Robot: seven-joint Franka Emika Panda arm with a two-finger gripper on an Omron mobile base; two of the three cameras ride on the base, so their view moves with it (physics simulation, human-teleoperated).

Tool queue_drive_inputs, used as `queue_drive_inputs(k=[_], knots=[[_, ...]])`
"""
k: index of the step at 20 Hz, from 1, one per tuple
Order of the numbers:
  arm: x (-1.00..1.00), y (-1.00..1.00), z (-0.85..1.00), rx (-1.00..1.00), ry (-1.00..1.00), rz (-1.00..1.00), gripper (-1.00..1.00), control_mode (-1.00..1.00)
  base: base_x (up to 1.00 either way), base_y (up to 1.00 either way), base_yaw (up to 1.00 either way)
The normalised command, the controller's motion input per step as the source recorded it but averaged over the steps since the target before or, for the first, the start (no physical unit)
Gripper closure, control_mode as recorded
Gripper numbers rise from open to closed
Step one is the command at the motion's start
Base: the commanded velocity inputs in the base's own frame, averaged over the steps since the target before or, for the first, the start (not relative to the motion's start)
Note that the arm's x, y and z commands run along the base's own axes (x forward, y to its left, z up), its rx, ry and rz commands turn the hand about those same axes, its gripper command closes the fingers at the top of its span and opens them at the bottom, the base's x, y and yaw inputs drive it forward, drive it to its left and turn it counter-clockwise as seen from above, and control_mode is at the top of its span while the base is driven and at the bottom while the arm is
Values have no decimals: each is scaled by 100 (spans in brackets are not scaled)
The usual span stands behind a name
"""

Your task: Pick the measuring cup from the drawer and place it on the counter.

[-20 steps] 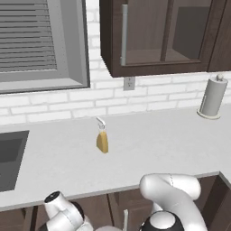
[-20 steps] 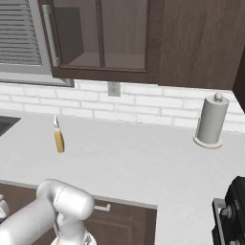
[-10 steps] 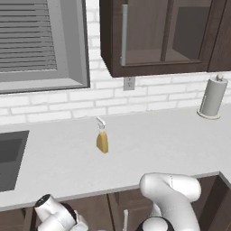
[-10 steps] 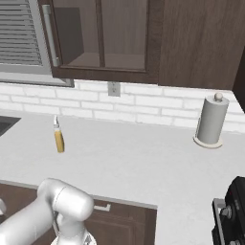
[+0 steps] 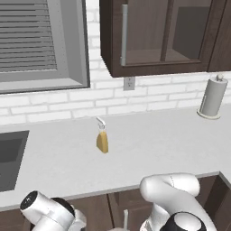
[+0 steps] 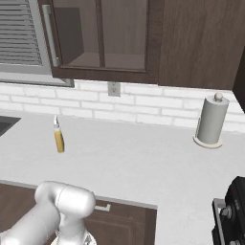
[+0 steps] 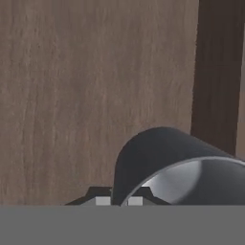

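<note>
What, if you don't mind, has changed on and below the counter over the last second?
The arm's dark-jointed elbow has shifted right at the counter's front edge in the left base view. The amber bottle and the paper-towel roll have stayed put. A grey metal cup sits just ahead of the hand.

Kitchen: pale counter point(image 5: 149, 144), recessed sink point(image 5: 10, 158), white brick backsplash point(image 6: 143, 107), glass-fronted wall cabinet point(image 5: 158, 34), paper-towel roll point(image 6: 210, 122).

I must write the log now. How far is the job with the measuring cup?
The measuring cup sits right at the gripper in the hand view, against brown wood, so the pick seems underway; whether the fingers grip it cannot be told. The counter holds only the yellow bottle and paper-towel roll. Lifting and placing remain.
</note>
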Motion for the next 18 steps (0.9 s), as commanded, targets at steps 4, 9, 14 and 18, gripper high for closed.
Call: queue_drive_inputs(k=[4, 9, 14, 18], knots=[[13, -70, 100, 0, -48, -11, 100, -100, 0, 0, 0], [75, -80, 100, 2, -40, -8, 100, -100, 0, 0, 0], [100, -56, 86, 11, -10, -12, 100, -100, 0, 0, 0], [100, -8, 12, 6, 25, -2, 100, -100, 0, 0, 0]])
